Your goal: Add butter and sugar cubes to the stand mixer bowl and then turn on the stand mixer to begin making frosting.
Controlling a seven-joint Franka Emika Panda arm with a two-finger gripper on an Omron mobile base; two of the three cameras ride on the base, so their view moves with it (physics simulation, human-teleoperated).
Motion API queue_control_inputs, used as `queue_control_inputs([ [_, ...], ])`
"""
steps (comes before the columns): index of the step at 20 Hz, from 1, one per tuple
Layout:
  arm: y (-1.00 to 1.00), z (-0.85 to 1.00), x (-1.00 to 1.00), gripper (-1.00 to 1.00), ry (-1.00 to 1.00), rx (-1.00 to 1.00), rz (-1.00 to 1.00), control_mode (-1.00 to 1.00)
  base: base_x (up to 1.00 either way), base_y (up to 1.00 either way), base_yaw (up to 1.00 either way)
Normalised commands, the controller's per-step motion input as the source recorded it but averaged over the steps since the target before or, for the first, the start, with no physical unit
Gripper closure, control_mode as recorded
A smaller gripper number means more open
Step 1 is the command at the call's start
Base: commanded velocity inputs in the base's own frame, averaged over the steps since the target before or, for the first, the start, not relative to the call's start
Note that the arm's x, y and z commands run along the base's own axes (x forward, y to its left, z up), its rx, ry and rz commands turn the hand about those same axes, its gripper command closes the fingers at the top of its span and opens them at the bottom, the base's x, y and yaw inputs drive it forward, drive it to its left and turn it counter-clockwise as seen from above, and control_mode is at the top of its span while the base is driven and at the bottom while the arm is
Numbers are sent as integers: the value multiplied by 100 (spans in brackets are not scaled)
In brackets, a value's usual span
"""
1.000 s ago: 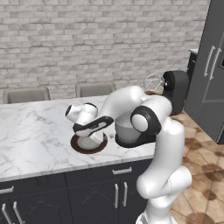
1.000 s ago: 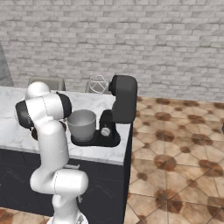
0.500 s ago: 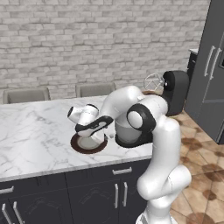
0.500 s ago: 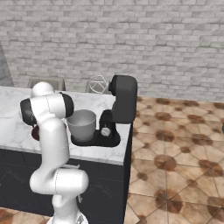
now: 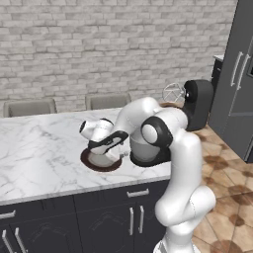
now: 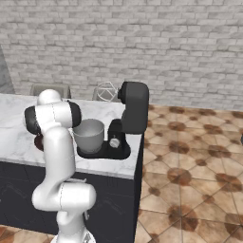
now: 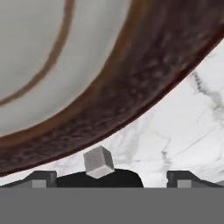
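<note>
White marble counter [image 5: 34, 148], pincer [image 5: 109, 143] low over a dark brown-rimmed plate [image 5: 91, 162], jaws spread wide and clamped on nothing. In the hand view, fingertips [image 7: 39, 178] parted at the bottom edge, one small pale cube [image 7: 98, 162], probably a sugar cube, just ahead of the pincer's base and nearer one fingertip, lying on the marble just outside the plate's rim [image 7: 144, 83].

Step in hand, judged: picking up a sugar cube. To do it well: slide sideways until the cube sits midway between the fingertips, lower until both tips nearly touch the marble, avoid knocking the plate rim, close gently since so light a piece could skid or pop out, then lift straight up before swinging to the bowl.

Grey metal stand mixer bowl [image 6: 88, 135] just beside the pincer, on the base of the black stand mixer [image 6: 130, 118], head tilted up, wire whisk [image 6: 106, 92] raised clear.

Counted: one cube, one plate, one bowl, one mixer, one whisk. Butter not made out.
</note>
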Motion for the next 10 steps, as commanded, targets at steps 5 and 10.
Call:
queue_control_inputs([
  [5,-13,-12,14,-100,0,0,0,-100,0,0,0],
  [10,-16,-8,1,-100,2,0,0,-100,0,0,0],
])
